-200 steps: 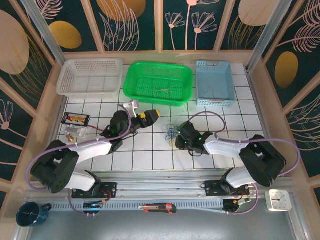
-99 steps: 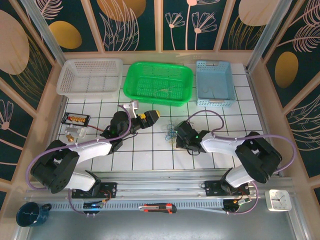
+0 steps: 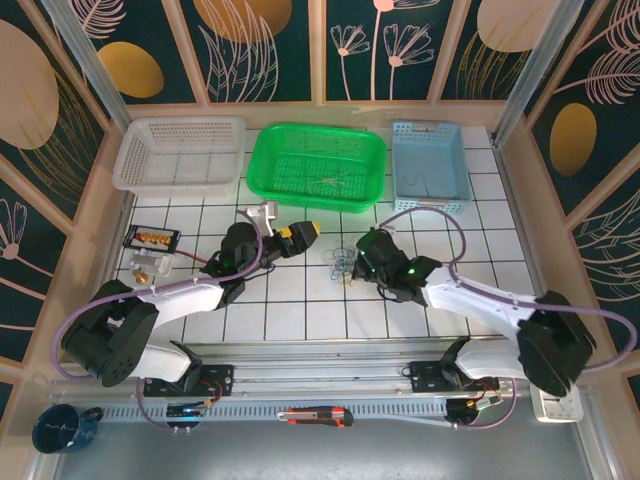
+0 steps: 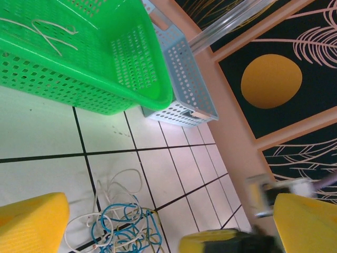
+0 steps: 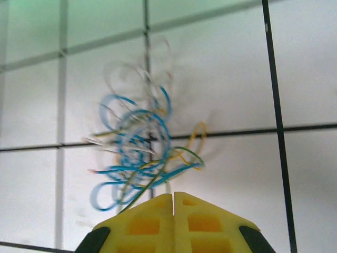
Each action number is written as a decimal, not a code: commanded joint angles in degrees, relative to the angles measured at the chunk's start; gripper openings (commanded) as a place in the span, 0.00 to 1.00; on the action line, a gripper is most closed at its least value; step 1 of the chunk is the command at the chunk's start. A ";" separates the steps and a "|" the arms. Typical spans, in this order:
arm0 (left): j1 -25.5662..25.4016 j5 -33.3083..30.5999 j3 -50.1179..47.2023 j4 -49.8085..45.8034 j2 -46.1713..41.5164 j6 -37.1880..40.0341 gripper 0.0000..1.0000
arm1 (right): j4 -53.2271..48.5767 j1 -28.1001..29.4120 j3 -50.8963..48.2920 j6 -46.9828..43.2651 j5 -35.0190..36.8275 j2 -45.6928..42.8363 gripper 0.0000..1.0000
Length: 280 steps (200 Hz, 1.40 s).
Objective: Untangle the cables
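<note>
Cables [image 5: 138, 153] at right claw [image 5: 174, 196], tips together

- Three baskets lined the far edge of the table [image 3: 300, 315] — a white basket [image 3: 180, 152], a green basket [image 3: 318, 165] and a blue basket [image 3: 430, 165] — set close side by side, walling that edge at table height.
- Bare tiles lay between the baskets and the cables [image 3: 342, 262], and again on the heap's near side.
- The right gripper [image 3: 360, 268], its jaws pressed together, sat at the heap's right edge and blocked that side.
- The left gripper [image 3: 282, 224], jaws wide, stood off to the left, with open tile between it and the heap.
- A small black box [image 3: 150, 238] sat near the table's left edge, beside the left arm.
</note>
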 commanded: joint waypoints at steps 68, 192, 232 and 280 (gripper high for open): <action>0.43 4.07 4.24 -1.50 -1.53 4.73 0.99 | -3.87 -0.20 17.17 -10.77 2.78 -7.94 0.00; 0.44 4.48 5.50 -1.76 -2.88 5.67 0.99 | 2.73 -17.77 25.65 -18.68 -3.13 -6.66 0.00; 0.37 2.78 4.37 -2.02 -3.82 5.11 0.99 | 9.16 -34.02 24.95 -19.66 -7.13 0.10 0.00; 0.38 1.06 3.48 -2.20 -4.81 4.82 0.99 | 19.47 -46.56 26.45 -18.26 -10.48 15.65 0.00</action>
